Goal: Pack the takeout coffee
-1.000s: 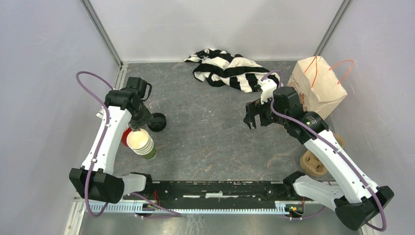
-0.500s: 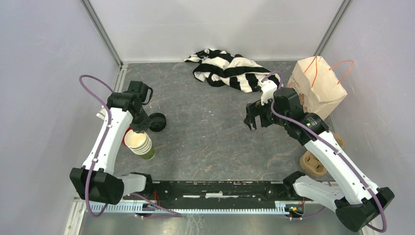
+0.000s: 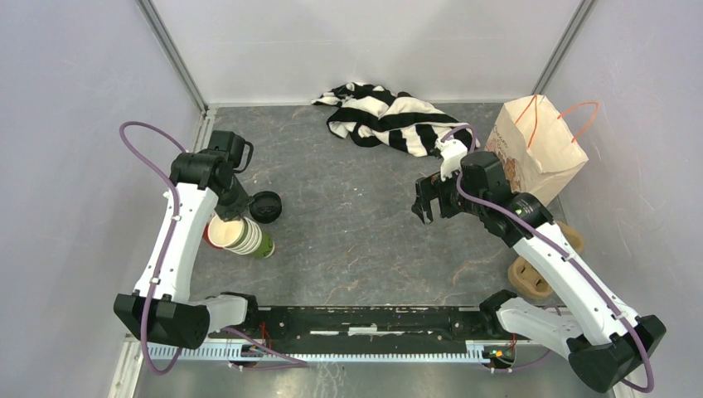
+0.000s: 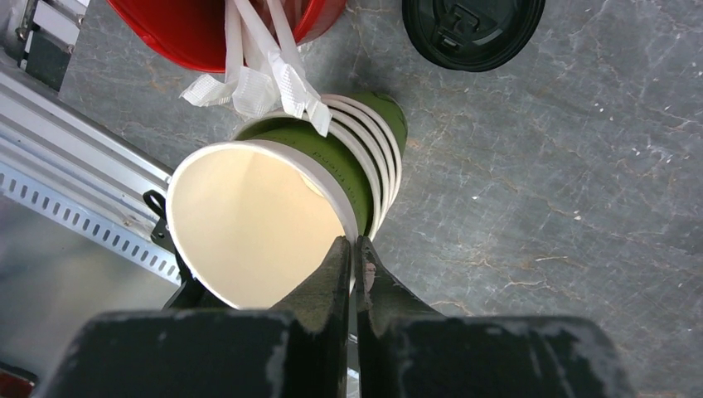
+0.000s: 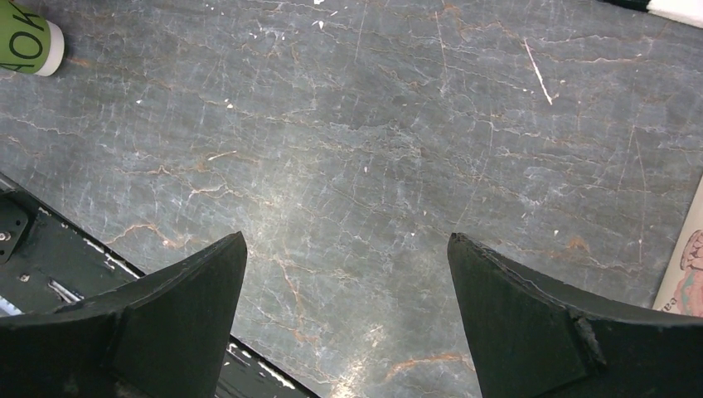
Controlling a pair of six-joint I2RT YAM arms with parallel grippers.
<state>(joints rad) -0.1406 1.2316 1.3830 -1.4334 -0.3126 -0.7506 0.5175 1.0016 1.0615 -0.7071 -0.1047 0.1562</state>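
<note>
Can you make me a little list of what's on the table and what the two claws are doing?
left claw: shut, pinching the rim of the top cup
green cup stack: tilted, no lids
right claw: open, holding nothing, above bare table
black lid: on the table beside the stack
red container: holds white paper wrappers
striped cloth: crumpled at the back
paper bag: back right corner
brown cup tray: right side, partly behind the right arm

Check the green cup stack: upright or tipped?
Tipped. In the top view the cup stack leans over with its open mouth facing left, and the left gripper is shut on the top cup's rim.
</note>
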